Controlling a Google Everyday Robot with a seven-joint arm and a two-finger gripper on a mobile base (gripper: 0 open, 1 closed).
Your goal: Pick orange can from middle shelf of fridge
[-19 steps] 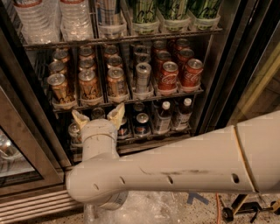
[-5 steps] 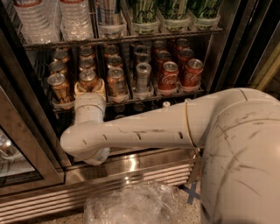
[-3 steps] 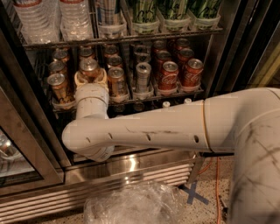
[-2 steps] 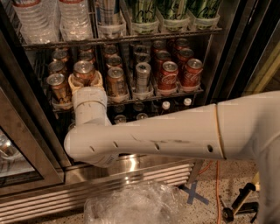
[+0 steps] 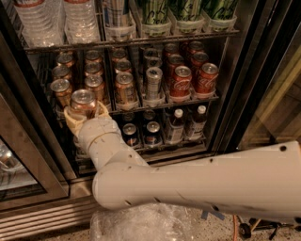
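My gripper (image 5: 84, 112) is shut on an orange can (image 5: 83, 103) with an orange-brown body and a silver top. It holds the can upright, just in front of the middle shelf (image 5: 188, 100) of the fridge (image 5: 244, 70), at its left side. More orange cans (image 5: 125, 87) stand in lanes on that wire shelf, with a slim silver can (image 5: 153, 81) and red Coca-Cola cans (image 5: 181, 81) to their right. My white arm runs from the gripper down to the lower right.
Water bottles (image 5: 77, 19) and green cans (image 5: 186, 9) fill the rack above. Small bottles and dark cans (image 5: 153, 132) stand on the rack below. The open glass door's frame (image 5: 23, 155) is at the left. Crumpled clear plastic (image 5: 141, 226) lies on the floor.
The gripper reached up to the second lane from the left on the middle shelf, closed on an orange can and has drawn it out and down toward the front of the shelf.
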